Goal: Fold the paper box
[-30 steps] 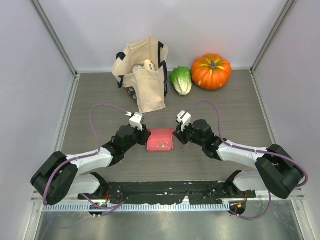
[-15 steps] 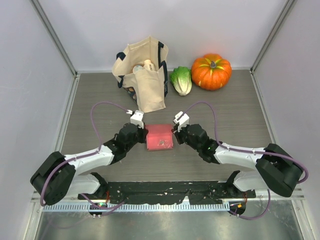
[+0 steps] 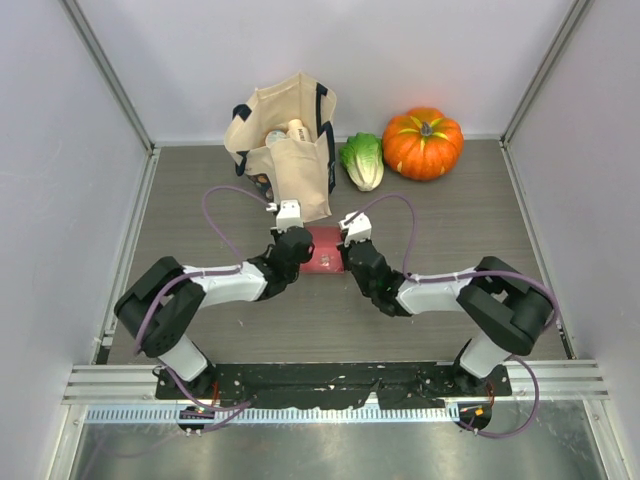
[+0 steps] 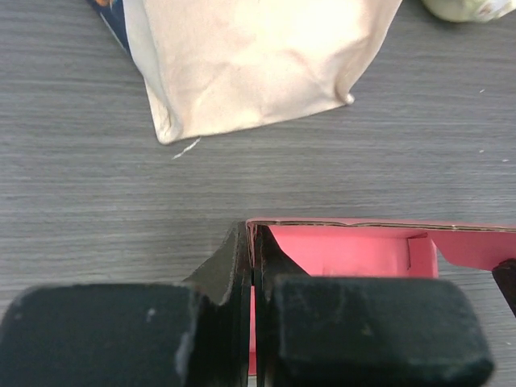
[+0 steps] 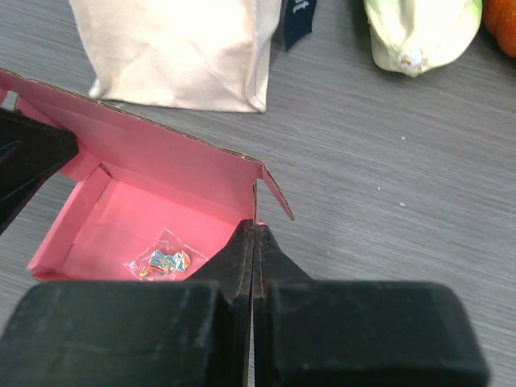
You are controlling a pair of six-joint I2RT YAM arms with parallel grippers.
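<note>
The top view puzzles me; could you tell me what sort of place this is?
Most likely a robotics lab test cell: plain pale walls box in the table, a black mounting rail runs along its near edge, and a pumpkin, cabbage and bag sit at the back.

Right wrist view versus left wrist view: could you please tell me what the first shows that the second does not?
Only the right wrist view shows a small plastic packet lying inside the paper box, and an edge of the pumpkin. Only the left wrist view shows a thin white mark on the table near the cloth bag. Both show the open pink box, the bag beyond it, and their own gripper shut on a box wall: the right gripper and the left gripper.
</note>
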